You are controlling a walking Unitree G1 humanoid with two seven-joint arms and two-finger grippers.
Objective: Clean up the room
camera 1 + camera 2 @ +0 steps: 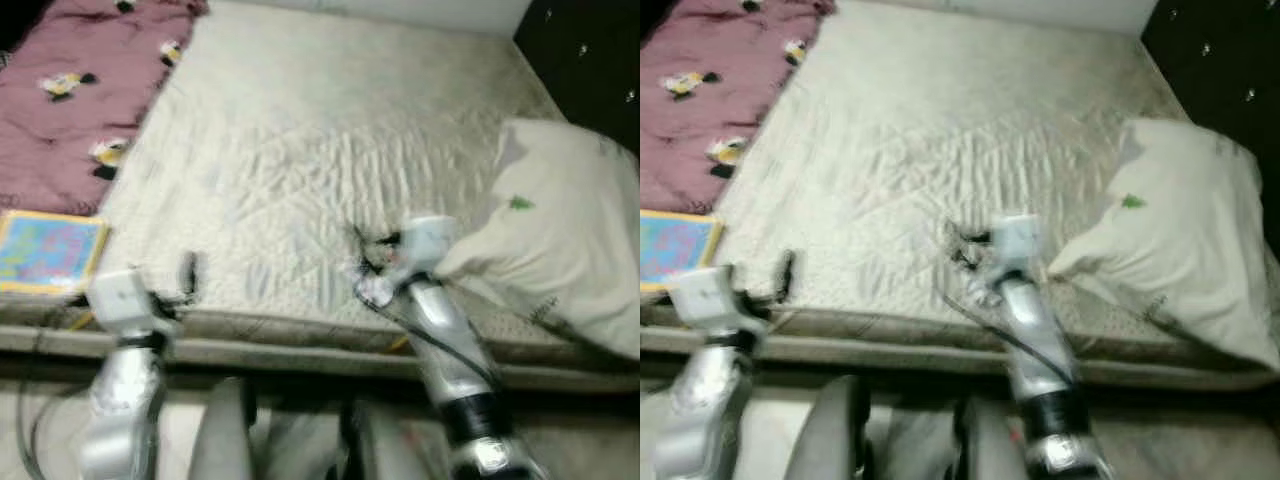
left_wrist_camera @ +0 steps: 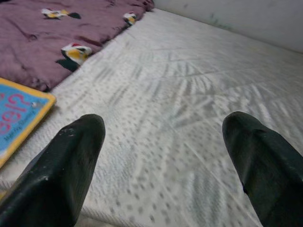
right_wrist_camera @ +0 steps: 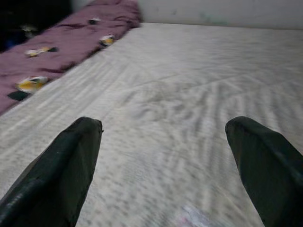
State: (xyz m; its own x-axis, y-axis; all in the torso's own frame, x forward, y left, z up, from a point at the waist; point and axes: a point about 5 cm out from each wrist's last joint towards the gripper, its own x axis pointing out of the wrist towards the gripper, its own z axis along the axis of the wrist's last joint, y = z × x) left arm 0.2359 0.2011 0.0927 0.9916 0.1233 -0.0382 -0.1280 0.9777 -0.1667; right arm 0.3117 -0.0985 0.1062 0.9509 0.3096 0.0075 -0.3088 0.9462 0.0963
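A white quilted mattress [image 1: 330, 120] lies before me. On its left side is a maroon blanket [image 1: 80, 90] with small penguin figures. A blue book with a yellow border [image 1: 48, 250] rests at the bed's front left, just below the blanket. A white pillow [image 1: 560, 230] sits at the front right, partly over the bed edge. My left gripper [image 2: 163, 127] hovers open above the front edge, right of the book, with nothing between its fingers. My right gripper [image 3: 163, 125] is open too, well above the mattress just left of the pillow's corner.
A dark piece of furniture [image 1: 590, 60] stands at the back right beside the bed. The bed's front edge [image 1: 300, 350] runs across just ahead of my body. A pale wall [image 2: 246, 19] closes the far side.
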